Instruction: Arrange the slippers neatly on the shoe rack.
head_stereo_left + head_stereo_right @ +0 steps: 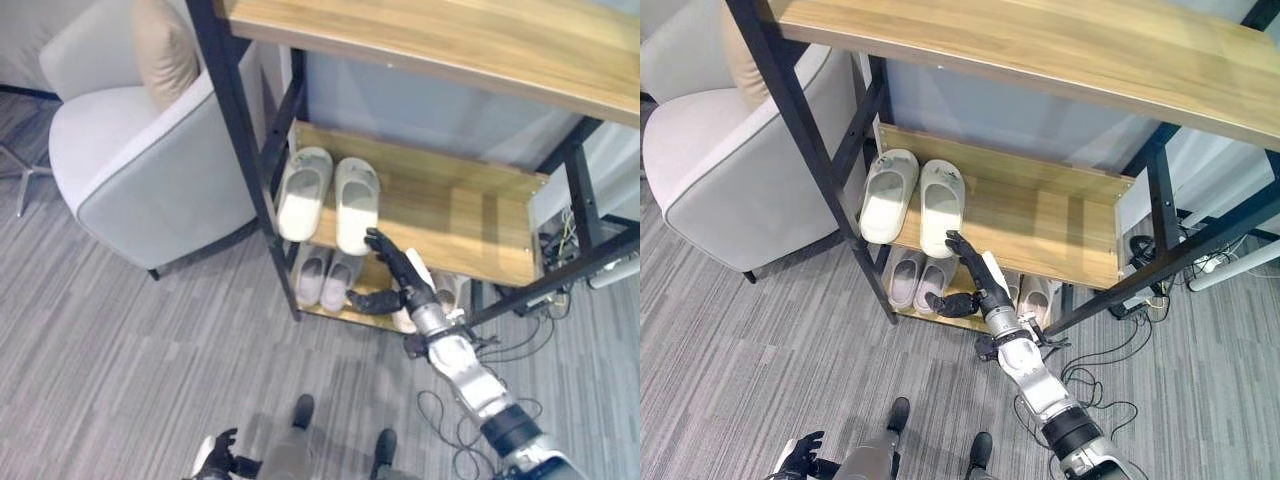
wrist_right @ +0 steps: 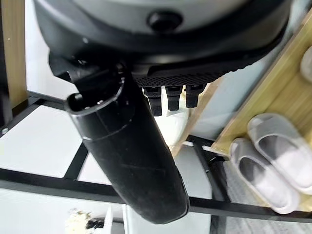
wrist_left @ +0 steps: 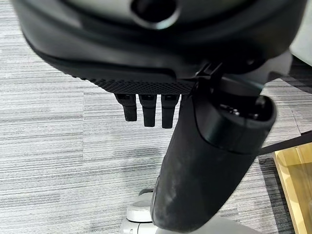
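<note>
While my right hand (image 1: 975, 275) hovers spread and empty at the shoe rack's (image 1: 1080, 225) middle shelf edge, two cream slippers (image 1: 912, 200) sit paired there, grey slippers (image 1: 915, 280) below; my left hand (image 1: 215, 455) hangs low, fingers relaxed

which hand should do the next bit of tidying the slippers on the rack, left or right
Right, probably. The right hand is stretched out, open, at the front edge of the middle shelf, next to the cream slippers. The left hand hangs low above the carpet, away from the rack.
</note>
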Controlling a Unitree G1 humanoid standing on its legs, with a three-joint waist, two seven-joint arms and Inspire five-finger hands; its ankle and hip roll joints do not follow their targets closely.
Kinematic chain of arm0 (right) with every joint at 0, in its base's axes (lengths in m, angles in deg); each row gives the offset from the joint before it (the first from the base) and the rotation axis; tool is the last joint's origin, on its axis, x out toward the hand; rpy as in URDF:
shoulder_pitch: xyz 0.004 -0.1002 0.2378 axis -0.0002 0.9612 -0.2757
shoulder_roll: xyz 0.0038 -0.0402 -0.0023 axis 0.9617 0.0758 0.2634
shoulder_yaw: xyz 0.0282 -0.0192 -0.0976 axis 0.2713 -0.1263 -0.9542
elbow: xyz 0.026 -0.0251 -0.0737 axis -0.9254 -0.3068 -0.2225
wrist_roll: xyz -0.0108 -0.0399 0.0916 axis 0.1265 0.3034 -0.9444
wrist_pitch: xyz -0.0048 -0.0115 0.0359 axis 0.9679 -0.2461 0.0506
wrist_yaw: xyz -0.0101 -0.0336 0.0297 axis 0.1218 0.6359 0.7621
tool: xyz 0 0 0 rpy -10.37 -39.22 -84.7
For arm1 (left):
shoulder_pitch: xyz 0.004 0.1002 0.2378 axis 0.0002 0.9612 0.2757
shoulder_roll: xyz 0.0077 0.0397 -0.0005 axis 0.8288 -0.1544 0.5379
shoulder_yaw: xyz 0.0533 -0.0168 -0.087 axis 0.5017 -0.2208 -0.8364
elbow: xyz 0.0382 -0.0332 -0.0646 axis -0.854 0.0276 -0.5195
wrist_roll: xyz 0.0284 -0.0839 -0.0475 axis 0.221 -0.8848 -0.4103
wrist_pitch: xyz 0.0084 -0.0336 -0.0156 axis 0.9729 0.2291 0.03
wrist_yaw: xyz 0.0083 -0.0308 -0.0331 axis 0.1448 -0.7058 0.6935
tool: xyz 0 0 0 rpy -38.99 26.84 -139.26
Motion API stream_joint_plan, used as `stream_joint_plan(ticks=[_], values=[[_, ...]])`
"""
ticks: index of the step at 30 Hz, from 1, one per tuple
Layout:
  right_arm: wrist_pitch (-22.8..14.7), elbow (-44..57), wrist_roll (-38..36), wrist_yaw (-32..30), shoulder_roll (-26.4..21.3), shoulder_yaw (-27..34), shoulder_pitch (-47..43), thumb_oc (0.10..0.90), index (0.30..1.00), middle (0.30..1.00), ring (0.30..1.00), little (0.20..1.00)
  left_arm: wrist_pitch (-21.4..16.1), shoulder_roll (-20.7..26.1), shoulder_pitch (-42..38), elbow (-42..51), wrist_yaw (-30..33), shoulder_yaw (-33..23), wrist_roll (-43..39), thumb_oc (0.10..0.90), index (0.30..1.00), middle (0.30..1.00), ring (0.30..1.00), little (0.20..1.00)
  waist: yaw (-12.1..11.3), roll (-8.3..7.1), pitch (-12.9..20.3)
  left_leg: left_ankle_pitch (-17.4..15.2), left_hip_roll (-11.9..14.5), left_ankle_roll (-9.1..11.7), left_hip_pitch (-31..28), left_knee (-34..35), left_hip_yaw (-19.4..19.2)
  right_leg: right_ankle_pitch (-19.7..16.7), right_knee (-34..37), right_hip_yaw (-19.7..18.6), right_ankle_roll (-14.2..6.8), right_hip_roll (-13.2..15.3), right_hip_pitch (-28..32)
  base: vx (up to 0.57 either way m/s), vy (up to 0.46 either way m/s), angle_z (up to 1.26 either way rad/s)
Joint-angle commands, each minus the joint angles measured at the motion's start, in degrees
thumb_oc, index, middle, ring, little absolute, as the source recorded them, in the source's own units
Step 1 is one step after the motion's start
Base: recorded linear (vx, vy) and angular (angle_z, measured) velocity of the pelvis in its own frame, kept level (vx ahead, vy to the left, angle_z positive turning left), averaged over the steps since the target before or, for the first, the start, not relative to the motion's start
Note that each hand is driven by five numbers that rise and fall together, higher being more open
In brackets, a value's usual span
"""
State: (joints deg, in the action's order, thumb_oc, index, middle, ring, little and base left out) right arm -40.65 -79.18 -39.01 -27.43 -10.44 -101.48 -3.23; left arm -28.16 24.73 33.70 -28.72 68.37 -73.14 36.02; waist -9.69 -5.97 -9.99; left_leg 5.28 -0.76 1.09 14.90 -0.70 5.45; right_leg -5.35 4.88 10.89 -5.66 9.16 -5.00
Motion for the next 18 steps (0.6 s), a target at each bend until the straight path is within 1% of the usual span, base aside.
stream_joint_plan(ticks=[1, 7, 10, 14, 18], values=[[-5.4, 7.1, -2.2, -1.1, 1.7, 0.2, -7.2, 0.800, 0.900, 0.900, 0.900, 0.900, -0.1, -0.2, 0.6, -3.0, 2.1, 2.4, 1.9, 0.800, 0.900, 0.900, 0.900, 0.900, -1.7, 0.88, 1.5, -6.8, -2.2, -2.7, -9.0, 5.0, -0.5, 5.2, -8.3, 0.2, -4.1, 0.1, 3.0, 0.01, 0.007, 0.10], [-5.3, 7.2, -2.9, -0.8, 2.2, -0.8, -8.6, 0.800, 0.900, 0.900, 0.900, 0.900, -0.1, -0.4, 0.6, -3.1, 2.2, 2.5, 1.5, 0.800, 0.900, 0.900, 0.900, 0.900, -2.1, 0.68, 1.6, -7.0, -2.3, -2.8, -9.3, 5.0, -0.5, 5.1, -8.4, 0.2, -4.1, 0.2, 3.2, 0.01, 0.001, 0.04], [-5.2, 7.8, -2.9, -0.7, 2.0, -0.4, -8.0, 0.800, 0.900, 0.900, 0.900, 0.900, 0.0, -0.5, 0.6, -3.3, 2.2, 2.1, 1.4, 0.800, 0.900, 0.900, 0.900, 0.900, -1.9, 0.61, 1.8, -7.1, -2.2, -2.8, -9.5, 5.0, -0.6, 5.2, -8.4, 0.2, -4.0, 0.1, 3.4, 0.00, 0.000, 0.00], [-4.9, 9.2, -0.1, -1.2, -0.1, 0.9, -5.7, 0.800, 0.900, 0.900, 0.900, 0.900, 0.1, -0.6, 0.6, -3.3, 2.2, 1.4, 1.0, 0.800, 0.900, 0.900, 0.900, 0.900, -1.3, 0.54, 2.2, -7.2, -2.1, -2.8, -9.9, 5.0, -0.8, 5.4, -8.6, 0.2, -4.0, 0.1, 3.5, 0.00, 0.000, 0.00], [-5.6, 13.3, 4.6, -4.0, -3.3, 5.5, -1.3, 0.800, 0.900, 0.900, 0.900, 0.900, 0.0, -1.0, 0.8, -3.4, 2.3, 0.5, 1.2, 0.800, 0.900, 0.900, 0.900, 0.900, -0.4, 0.73, 2.5, -7.4, -1.9, -2.8, -10.4, 5.1, -1.0, 5.9, -8.7, 0.1, -4.1, 0.0, 3.8, 0.00, 0.000, 0.00]])
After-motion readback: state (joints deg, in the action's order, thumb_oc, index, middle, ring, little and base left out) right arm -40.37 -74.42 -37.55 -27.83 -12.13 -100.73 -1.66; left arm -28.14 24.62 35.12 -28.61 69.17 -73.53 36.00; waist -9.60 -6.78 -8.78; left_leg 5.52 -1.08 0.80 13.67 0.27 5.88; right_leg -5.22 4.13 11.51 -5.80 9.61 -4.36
